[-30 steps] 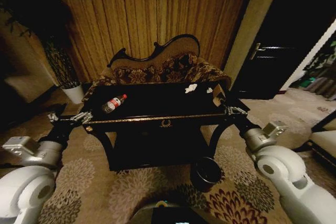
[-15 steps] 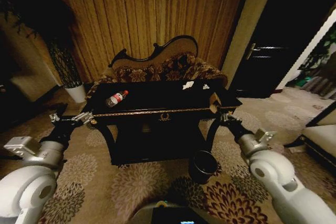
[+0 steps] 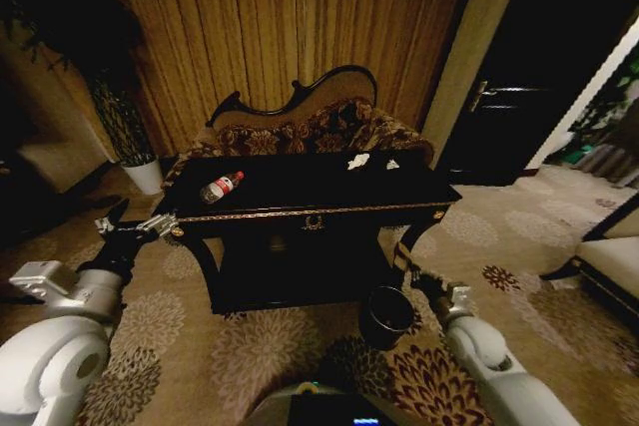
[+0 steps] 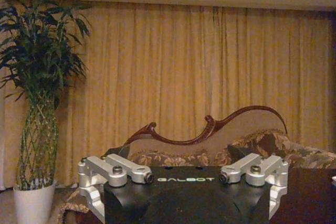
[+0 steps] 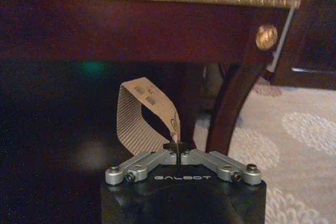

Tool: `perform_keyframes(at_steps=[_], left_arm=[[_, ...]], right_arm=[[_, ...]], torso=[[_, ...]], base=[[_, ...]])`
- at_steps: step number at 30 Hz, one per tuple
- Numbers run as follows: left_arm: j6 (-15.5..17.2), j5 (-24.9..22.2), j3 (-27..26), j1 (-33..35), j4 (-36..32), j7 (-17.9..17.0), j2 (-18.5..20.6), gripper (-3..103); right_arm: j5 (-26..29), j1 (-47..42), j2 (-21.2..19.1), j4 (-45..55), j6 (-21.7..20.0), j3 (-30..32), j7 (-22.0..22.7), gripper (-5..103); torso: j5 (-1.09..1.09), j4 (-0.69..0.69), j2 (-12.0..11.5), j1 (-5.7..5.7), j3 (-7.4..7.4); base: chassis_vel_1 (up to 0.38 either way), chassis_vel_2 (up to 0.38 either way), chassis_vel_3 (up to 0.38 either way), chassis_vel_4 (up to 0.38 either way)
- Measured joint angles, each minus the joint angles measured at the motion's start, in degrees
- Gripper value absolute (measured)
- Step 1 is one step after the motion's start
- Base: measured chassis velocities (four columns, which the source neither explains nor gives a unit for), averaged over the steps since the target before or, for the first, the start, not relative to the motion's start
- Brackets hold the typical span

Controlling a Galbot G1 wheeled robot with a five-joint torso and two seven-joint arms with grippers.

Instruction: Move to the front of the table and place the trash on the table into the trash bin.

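Tan paper scrap [image 5: 147, 114] pinched in right gripper [image 5: 179, 153] beside bin [image 3: 387, 314].

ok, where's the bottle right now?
In the head view the bottle lies on its side near the left end of the table, close to the front gold-trimmed edge, well left of the paper scraps. Neither claw touches it.

One black glossy desk [image 3: 300, 187] with gold trim carries one small clear plastic bottle [image 3: 221, 188] with a red cap and two crumpled white paper scraps [image 3: 358, 161]. One small round dark trash bin [image 3: 387, 317] stands on the carpet. One floral sofa [image 3: 310, 132] with a curved dark frame sits behind. One white plant pot [image 3: 146, 177] holds one plant. Two claws appear: the left claw [image 3: 133, 227] and the right claw [image 3: 408, 264], which grips one folded beige ribbed strip [image 5: 143, 116].
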Motion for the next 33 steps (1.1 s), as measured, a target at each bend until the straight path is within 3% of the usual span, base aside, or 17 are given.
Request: perform_keyframes(at_steps=[11, 20, 24, 26, 27, 31, 32, 33], left_arm=[[-0.7, 2.2, 1.9, 0.9, 0.0, 0.6, -1.8, 100], [-0.8, 2.2, 1.8, 0.8, 0.0, 0.7, -1.6, 100], [-0.8, 2.2, 2.2, 0.6, 0.0, 0.9, -1.6, 100], [-0.8, 2.2, 2.2, 0.6, 0.0, 0.9, -1.6, 100], [-0.9, 2.2, 2.2, 0.6, 0.0, 0.9, -1.6, 100], [-1.0, 2.2, 1.9, 0.6, 0.0, 1.1, -1.4, 100], [-1.0, 2.2, 1.9, 0.6, 0.0, 1.2, -1.4, 100], [-1.0, 2.2, 1.9, 0.6, 0.0, 1.2, -1.4, 100]], right_arm=[[-3.7, 7.2, 2.4, -13.4, 0.0, -4.9, -0.2, 0], [-7.6, 7.1, 4.2, -16.7, 0.2, -4.6, -2.8, -1], [-8.6, 7.0, 4.7, -16.9, 0.3, -4.3, -2.8, 21], [-8.6, 7.0, 4.8, -17.0, 0.5, -4.2, -2.8, 21], [-8.6, 7.0, 4.8, -17.1, 1.0, -4.2, -2.8, 32], [-8.7, 7.0, 4.8, -17.1, 1.4, -4.2, -2.8, 37], [-8.7, 7.0, 4.8, -16.9, 1.5, -4.2, -2.8, 48], [-8.7, 7.0, 4.8, -16.9, 1.5, -4.2, -2.8, 48]], torso=[[0.0, 0.01, 0.0, -0.01, 0.0], [-0.01, -0.01, 0.0, -0.02, 0.0], [-0.01, 0.0, 0.0, -0.02, 0.0], [-0.01, 0.0, 0.0, -0.01, 0.0], [-0.01, 0.0, 0.0, -0.02, -0.01], [-0.01, 0.0, 0.0, -0.02, -0.01], [-0.01, 0.0, 0.0, -0.02, 0.0], [-0.01, 0.0, 0.0, -0.02, 0.0]], base=[[0.0, 0.0, 0.0, 0.0], [0.0, 0.0, 0.0, 0.0], [0.0, 0.0, 0.0, 0.0], [0.0, 0.0, 0.0, 0.0], [0.0, 0.0, 0.0, 0.0], [0.0, 0.0, 0.0, 0.0], [0.0, 0.0, 0.0, 0.0], [0.0, 0.0, 0.0, 0.0]])
